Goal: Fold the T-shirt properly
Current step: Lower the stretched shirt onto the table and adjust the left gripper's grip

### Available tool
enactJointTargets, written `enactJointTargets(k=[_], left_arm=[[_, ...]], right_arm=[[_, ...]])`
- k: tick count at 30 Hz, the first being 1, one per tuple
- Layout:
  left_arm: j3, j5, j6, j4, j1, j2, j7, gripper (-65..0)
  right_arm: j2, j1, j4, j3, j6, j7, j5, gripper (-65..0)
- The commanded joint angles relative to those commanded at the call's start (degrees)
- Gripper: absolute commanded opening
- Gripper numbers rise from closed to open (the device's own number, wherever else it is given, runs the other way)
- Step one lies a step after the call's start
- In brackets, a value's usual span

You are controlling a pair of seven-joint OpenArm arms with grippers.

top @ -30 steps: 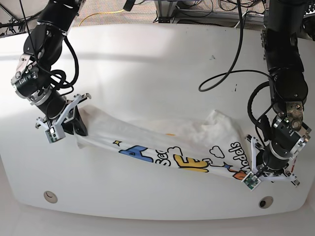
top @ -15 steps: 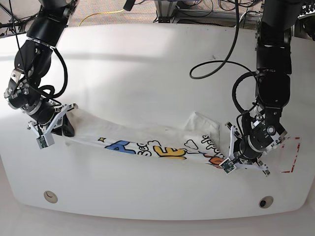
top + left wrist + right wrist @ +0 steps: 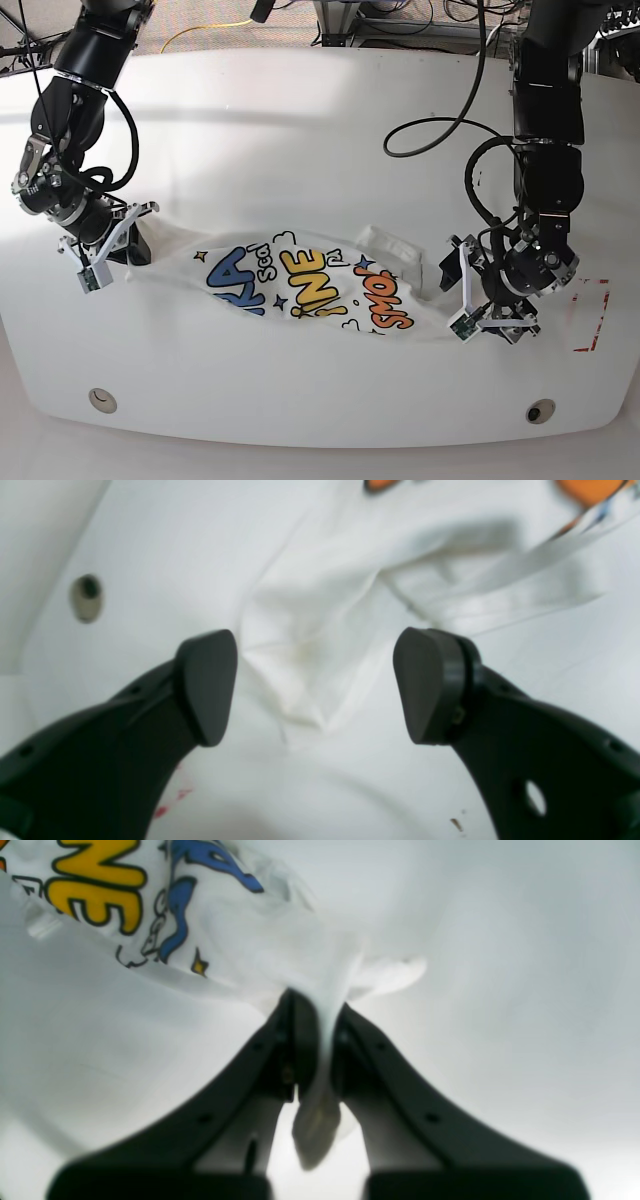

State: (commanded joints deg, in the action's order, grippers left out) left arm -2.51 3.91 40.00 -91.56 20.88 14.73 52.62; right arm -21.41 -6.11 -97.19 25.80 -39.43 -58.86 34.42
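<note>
The white T-shirt (image 3: 300,280) lies stretched across the middle of the table, its orange, yellow and blue letters facing up. My right gripper (image 3: 135,246) is shut on the shirt's left end; in the right wrist view the jaws (image 3: 315,1040) pinch a fold of white cloth (image 3: 225,940). My left gripper (image 3: 450,283) is open at the shirt's right end. In the left wrist view its fingers (image 3: 207,685) stand wide apart just above a crumpled white corner of the shirt (image 3: 350,580), holding nothing.
The white table (image 3: 320,130) has two round holes near its front edge (image 3: 101,400) (image 3: 540,411); one hole also shows in the left wrist view (image 3: 86,597). Red tape marks (image 3: 592,315) lie at the right. A black cable (image 3: 430,140) loops over the back right.
The shirt has shifted left and spread wider with more of the print showing. My left gripper has let go of its right end and opened. My right gripper keeps its hold.
</note>
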Motion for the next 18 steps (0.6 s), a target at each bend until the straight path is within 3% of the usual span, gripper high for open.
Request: enactJointTargets(k=[10,13,18], left_arm=[[-11.08,1.14,0.0,5.8,-6.42,-0.7,-0.35,-19.2],[-15.21,1.05,0.0,9.76,-6.33,-2.11,-3.34,-19.2],[-16.35,0.79,0.0,16.97,-6.15,-2.11,-9.05,-19.2]], right_arm=[[0.35,0.35,0.0,0.0,0.0,0.0,0.26,-65.0],[1.41,0.35,0.0,0.0,0.0,0.0,0.09,-65.0],[1.76,0.35,0.0,-0.09,0.0,0.0,0.09,-65.0]])
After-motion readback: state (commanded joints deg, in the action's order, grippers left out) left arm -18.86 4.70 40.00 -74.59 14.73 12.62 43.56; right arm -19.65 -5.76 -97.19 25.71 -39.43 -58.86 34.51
